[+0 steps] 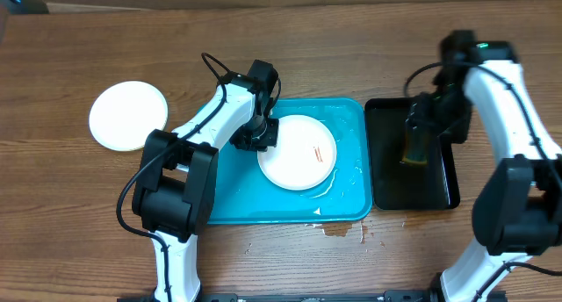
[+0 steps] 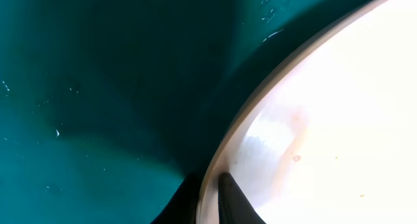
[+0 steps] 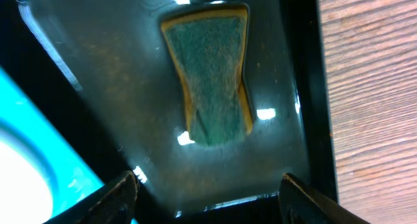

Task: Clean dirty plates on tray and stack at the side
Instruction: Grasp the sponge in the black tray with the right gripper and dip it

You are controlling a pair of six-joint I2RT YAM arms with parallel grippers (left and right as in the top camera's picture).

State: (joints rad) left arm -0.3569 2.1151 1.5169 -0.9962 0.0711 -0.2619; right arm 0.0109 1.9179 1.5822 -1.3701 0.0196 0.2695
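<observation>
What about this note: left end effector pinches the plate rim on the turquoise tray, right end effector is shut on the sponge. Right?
No: the right wrist view shows the right end effector open above the sponge lying in the black tray. The rest stands.

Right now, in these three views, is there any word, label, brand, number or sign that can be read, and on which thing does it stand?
None: no text can be read in any view.
The plate in the tray, the plate on the table, the blue tray, the black tray and the sponge bear no print.
The red marks on the plate in the tray look like smears, not letters.
</observation>
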